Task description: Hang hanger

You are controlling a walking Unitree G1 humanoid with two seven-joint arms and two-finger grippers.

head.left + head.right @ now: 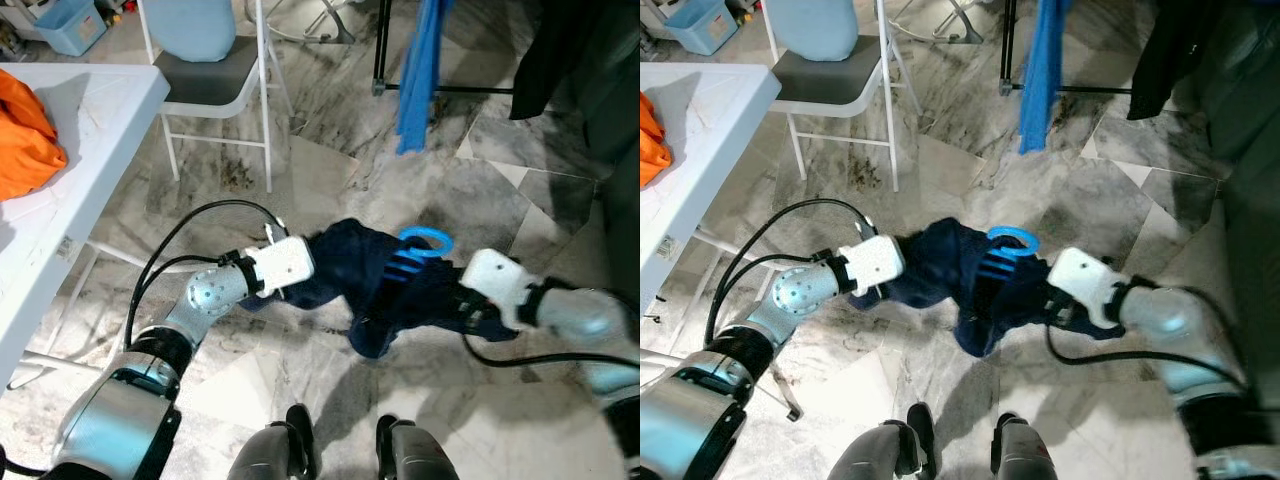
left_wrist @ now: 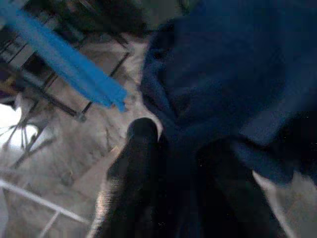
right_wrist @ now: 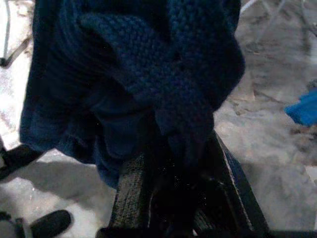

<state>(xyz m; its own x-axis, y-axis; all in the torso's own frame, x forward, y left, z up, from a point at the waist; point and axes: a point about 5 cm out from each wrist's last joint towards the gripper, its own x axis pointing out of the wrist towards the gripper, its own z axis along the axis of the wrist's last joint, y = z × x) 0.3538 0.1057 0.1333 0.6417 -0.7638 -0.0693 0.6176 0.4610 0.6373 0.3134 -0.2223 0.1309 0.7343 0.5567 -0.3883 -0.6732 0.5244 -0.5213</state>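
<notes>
Both arms held a dark navy knitted garment (image 1: 370,285) on a blue plastic hanger (image 1: 420,245) above the marble floor (image 1: 300,150). The left gripper (image 1: 320,268) and right gripper (image 1: 455,300) were each clamped on the fabric. Carrying appeared under way; next, reaching the black clothes rack (image 1: 385,60) ahead.

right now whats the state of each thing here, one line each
navy sweater: bunched, held up off the floor between both grippers
blue hanger: inside the sweater, hook sticking out on top, not hung
left gripper: shut on the sweater
right gripper: shut on the sweater
blue garment: hanging from the black rack
orange cloth: crumpled on the white table
folding chair: unfolded, upright
</notes>
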